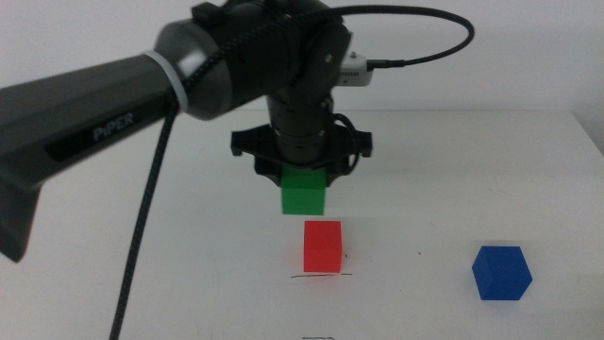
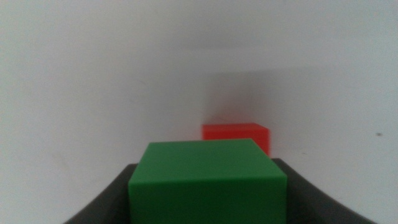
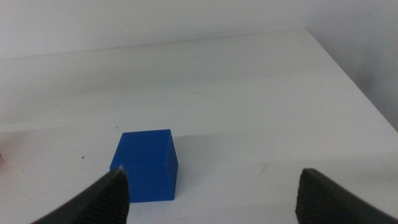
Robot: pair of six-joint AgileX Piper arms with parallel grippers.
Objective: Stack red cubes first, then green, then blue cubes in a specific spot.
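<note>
My left gripper (image 1: 303, 181) is shut on the green cube (image 1: 303, 193) and holds it in the air just behind and above the red cube (image 1: 323, 246). The red cube stands on the table right behind the black pen line (image 1: 321, 275). In the left wrist view the green cube (image 2: 208, 180) fills the space between the jaws, with the red cube (image 2: 237, 135) beyond it. The blue cube (image 1: 501, 272) sits at the front right. In the right wrist view the blue cube (image 3: 145, 165) lies close to my open right gripper (image 3: 211, 193), near its one finger.
The white table's right edge (image 1: 590, 142) runs well away from the blue cube. The left arm (image 1: 85, 123) and its hanging cable (image 1: 142, 227) cross the left half of the middle view. A faint mark (image 1: 319, 336) lies at the front edge.
</note>
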